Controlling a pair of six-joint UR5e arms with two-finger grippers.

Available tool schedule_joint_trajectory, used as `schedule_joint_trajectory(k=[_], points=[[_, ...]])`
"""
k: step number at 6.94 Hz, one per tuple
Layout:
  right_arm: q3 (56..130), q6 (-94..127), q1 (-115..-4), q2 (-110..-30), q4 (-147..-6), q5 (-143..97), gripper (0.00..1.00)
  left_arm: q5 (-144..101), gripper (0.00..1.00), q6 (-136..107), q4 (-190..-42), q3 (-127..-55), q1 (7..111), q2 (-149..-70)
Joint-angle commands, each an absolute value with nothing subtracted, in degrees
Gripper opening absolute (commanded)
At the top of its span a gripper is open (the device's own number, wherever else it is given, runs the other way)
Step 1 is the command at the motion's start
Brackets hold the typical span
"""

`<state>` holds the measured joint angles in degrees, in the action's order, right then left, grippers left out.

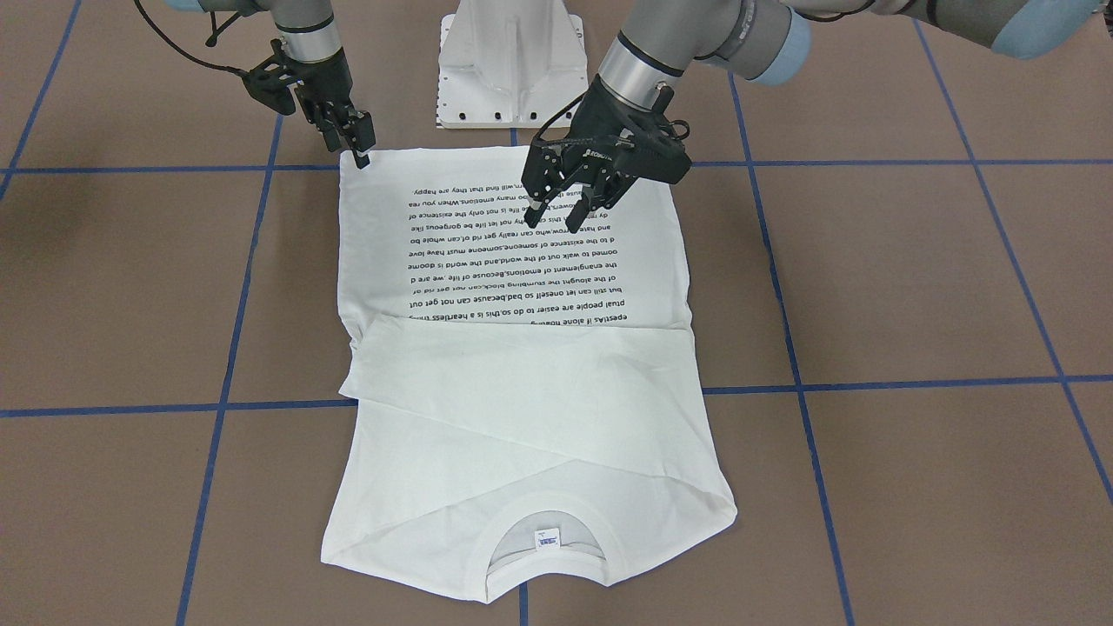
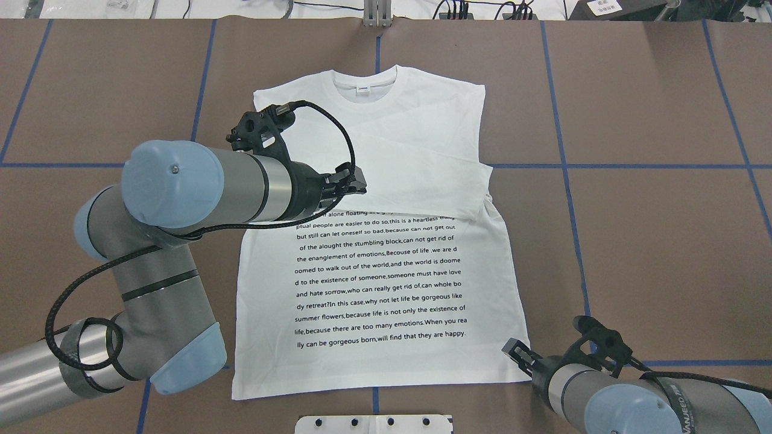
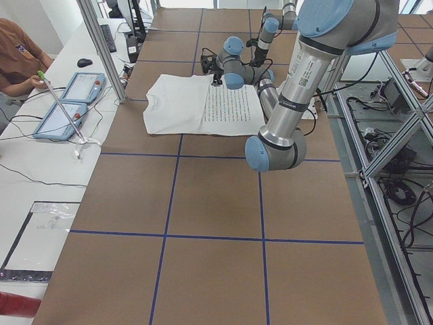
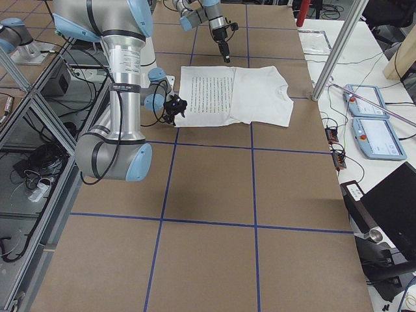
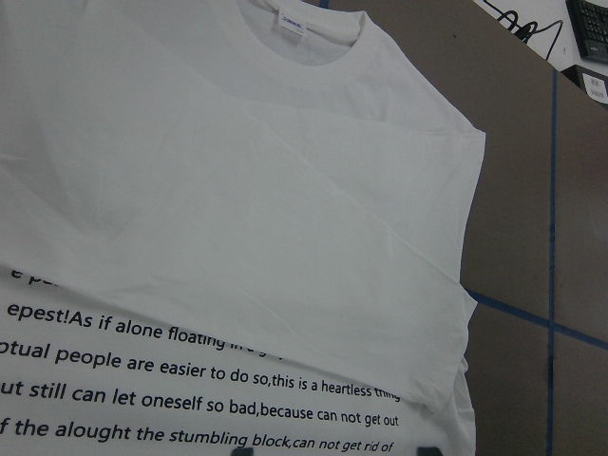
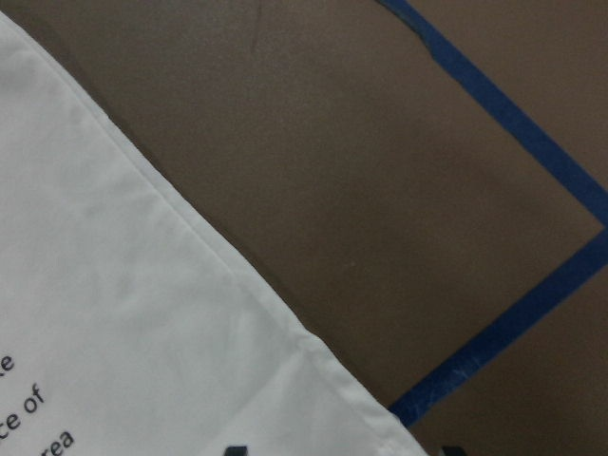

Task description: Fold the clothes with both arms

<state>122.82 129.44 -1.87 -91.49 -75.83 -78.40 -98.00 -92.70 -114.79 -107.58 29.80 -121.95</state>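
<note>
White T-shirt [image 1: 522, 391] lies flat mid-worktop [image 1: 913, 287], sleeves folded in, collar away from robot; soft, light, floppy, probably best pinched at the near hem corners; left tool [image 1: 554, 217] released above the cloth, right tool [image 1: 360, 155] released at one hem corner.

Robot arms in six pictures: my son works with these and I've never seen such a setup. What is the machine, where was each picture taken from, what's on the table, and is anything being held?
A left arm and a right arm, both jointed, stand at a brown table to fold a white shirt. Four pictures come from fixed cameras: across the table, behind the robot, and at each table end. Two come from cameras on the wrists. The shirt lies flat, print up, sleeves folded in across the chest. The left gripper hovers open over the print. The right gripper is open at a hem corner. Nothing is gripped yet.
</note>
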Motion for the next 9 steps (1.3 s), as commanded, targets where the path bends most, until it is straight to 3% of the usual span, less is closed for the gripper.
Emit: schedule_joint_trajectory(k=[1,3,6,9], points=[[122.26,129.46,-1.15,-91.58,-75.76,-78.84,0.73,-98.00,0.65,-92.72,-114.70,-107.84,29.79,-121.82],[121.30,129.38,-0.88,-91.32,-75.76,-78.92,0.68,-98.00,0.65,-92.72,-114.61,-107.84,29.79,-121.82],[121.55,129.46,-1.05,-91.67,-75.85,-78.93,0.00,-97.48,0.66,-92.99,-114.43,-108.02,29.97,-121.82],[123.21,129.38,-1.23,-91.93,-75.76,-79.63,0.00,-97.03,0.65,-93.68,-113.82,-115.27,28.66,-113.69]])
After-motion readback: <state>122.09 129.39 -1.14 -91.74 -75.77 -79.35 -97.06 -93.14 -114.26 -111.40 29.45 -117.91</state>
